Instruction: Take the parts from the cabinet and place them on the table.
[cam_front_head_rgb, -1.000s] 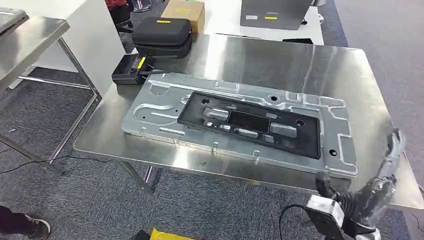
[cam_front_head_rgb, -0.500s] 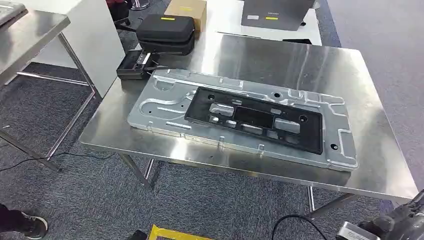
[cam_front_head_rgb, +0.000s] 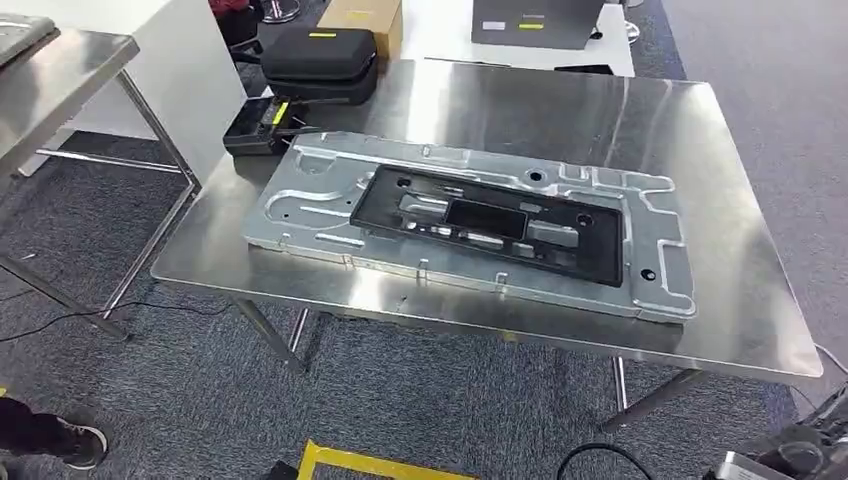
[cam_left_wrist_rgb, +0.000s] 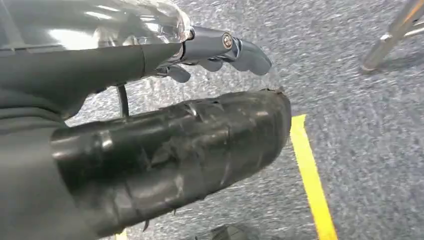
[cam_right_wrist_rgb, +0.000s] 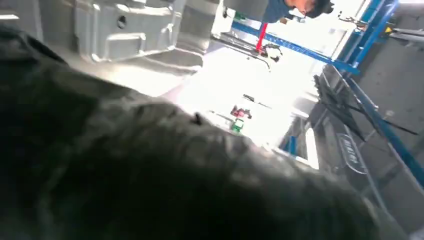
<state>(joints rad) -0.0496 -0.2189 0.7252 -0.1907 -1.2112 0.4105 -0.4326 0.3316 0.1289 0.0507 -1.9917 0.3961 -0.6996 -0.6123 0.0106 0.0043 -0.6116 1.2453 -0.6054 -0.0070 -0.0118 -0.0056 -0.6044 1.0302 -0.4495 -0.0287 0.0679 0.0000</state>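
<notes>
You can see the big metal plate with the black frame on top lying flat in the middle of the counter, so this part looks set down. Your left hand hangs over the floor holding nothing, fingers a little curled; your right hand is too blurry to tell. Next you likely go back to the cabinet for more, and no writing can be read.

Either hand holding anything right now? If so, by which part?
Left hand: nothing held, fingers over bare carpet. Right hand: cannot tell, too blurred. The black frame and metal panel lie untouched on the table.
</notes>
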